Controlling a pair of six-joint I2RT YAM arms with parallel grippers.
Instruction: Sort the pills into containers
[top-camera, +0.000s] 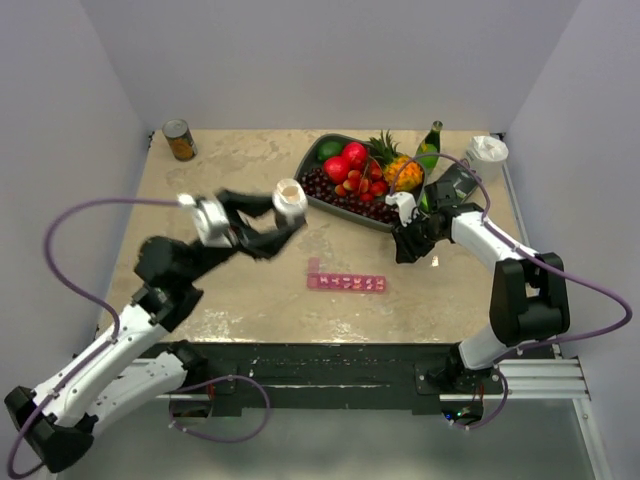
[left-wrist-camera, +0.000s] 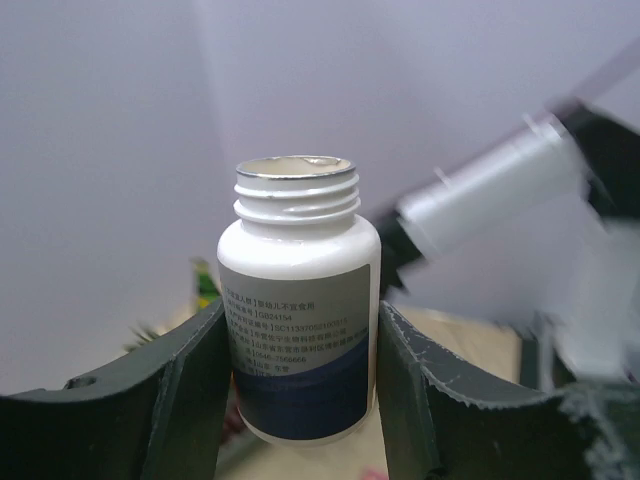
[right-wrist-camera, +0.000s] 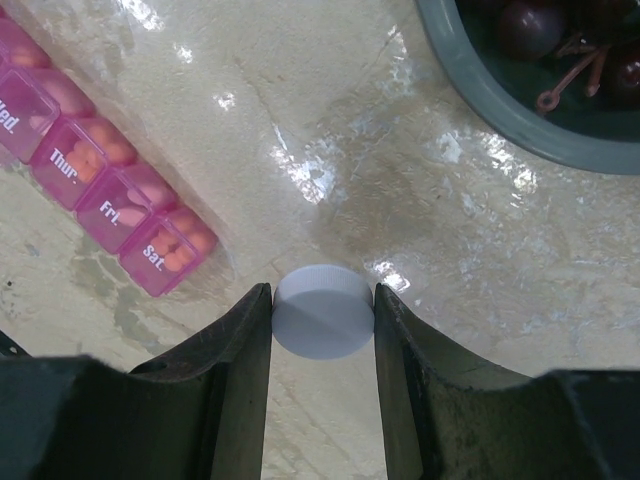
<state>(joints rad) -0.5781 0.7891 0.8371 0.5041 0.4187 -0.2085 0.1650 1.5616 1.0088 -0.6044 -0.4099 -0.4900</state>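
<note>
Three lilac walls (top-camera: 330, 60) enclose a glossy tabletop (top-camera: 250, 295) (beige, bearing the containers (top-camera: 346, 283))

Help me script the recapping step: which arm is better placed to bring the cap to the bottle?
Right. The right gripper is shut on the white cap, while the left gripper holds the open pill bottle upright, raised off the table, so it probably just steadies it.

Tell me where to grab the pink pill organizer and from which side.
Grip the pink pill organizer around mid-length, coming straight down with a tool closing across its narrow width. It lies flat, long and thin, so the two long sides suit a pinch. Probably avoid the left end, where one lid seems flipped open.
</note>
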